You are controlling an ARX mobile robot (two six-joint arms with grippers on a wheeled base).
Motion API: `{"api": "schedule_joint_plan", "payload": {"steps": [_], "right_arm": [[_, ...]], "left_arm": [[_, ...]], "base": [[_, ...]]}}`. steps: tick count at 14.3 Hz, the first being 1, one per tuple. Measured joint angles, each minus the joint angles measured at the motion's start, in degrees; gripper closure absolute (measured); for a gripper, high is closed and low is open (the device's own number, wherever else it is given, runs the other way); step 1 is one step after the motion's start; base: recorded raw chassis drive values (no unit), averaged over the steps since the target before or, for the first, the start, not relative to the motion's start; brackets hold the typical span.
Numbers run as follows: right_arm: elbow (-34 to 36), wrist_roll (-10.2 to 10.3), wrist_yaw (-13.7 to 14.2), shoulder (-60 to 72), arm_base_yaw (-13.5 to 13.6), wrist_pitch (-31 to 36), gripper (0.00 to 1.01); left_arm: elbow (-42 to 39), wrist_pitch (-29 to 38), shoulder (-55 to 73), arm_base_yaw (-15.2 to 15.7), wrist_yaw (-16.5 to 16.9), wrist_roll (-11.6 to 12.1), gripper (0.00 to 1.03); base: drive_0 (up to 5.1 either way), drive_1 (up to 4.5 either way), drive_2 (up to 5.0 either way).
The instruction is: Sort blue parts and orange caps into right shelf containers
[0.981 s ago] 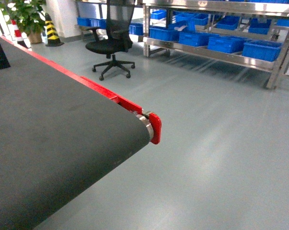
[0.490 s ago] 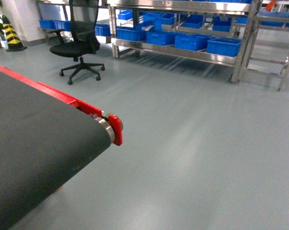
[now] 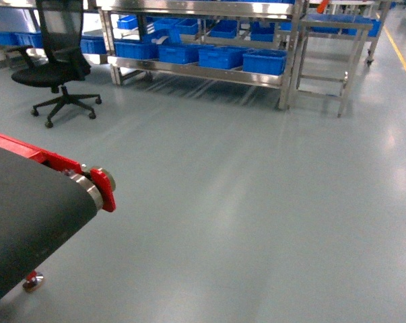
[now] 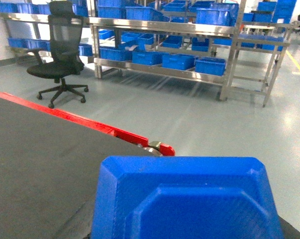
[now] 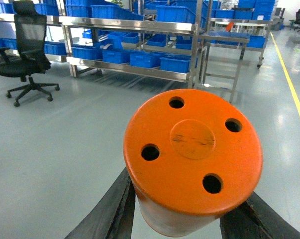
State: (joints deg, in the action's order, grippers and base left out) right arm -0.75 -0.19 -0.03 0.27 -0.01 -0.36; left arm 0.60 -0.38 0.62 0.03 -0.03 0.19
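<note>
An orange cap [image 5: 193, 149] with four holes in its round end fills the right wrist view, and my right gripper [image 5: 189, 219] is shut on it, a dark finger [image 5: 110, 214] on each side. In the left wrist view a blue part [image 4: 187, 199] fills the bottom, held close over the dark belt [image 4: 40, 159]; it hides my left gripper's fingers. The right shelf containers, blue crates [image 3: 263, 62], sit on a steel rack across the floor, also seen as crates [image 4: 209, 65] and crates [image 5: 177, 62]. Neither gripper shows in the head view.
The conveyor's rounded end with its red bracket [image 3: 102, 188] juts in at the lower left. A black office chair [image 3: 58, 67] stands before the rack. A small steel stand [image 3: 324, 54] adjoins the rack's right end. A yellow floor line [image 3: 401, 54] runs at the far right.
The head view has swung to the right: the belt end has slid left and down, and the chair and rack have shifted left, bringing the yellow line into view.
</note>
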Motion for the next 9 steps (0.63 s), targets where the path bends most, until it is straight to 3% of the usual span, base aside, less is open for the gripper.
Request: {"api": "schedule_joint_plan", "payload": {"steps": [9], "right_arm": [[0.0,0.0,0.0,0.0,0.0,0.0,0.6]], "left_arm": [[0.0,0.0,0.0,0.0,0.0,0.0,0.6]], "base": [[-1.6,-1.61,-1.6]]}}
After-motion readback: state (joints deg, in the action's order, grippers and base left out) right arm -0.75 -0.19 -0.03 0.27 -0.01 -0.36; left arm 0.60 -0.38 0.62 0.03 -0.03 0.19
